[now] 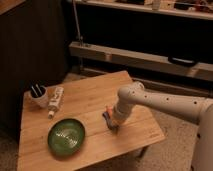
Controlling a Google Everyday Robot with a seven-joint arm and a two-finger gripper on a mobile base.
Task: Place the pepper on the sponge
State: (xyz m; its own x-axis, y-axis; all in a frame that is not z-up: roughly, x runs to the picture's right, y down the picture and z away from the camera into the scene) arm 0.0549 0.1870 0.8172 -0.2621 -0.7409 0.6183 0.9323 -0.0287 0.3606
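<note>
Reaching down at tabletop (pixel 85 102): gripper (pixel 116 124), grip state indiscernible. Just beside it, pepper (pixel 107 109) apparently touches sponge (pixel 109 118); whether placed, unclear.

1 bowl (pixel 66 136), 1 tube (pixel 55 100), 1 cup (pixel 38 95), 1 sponge (pixel 107 118), 1 claw (pixel 115 123) over it.

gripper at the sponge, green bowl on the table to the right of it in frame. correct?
One thing is wrong. The gripper is at the sponge, but the green bowl is on the table to its left, not its right, near the front-left edge. The camera view shows this.
</note>
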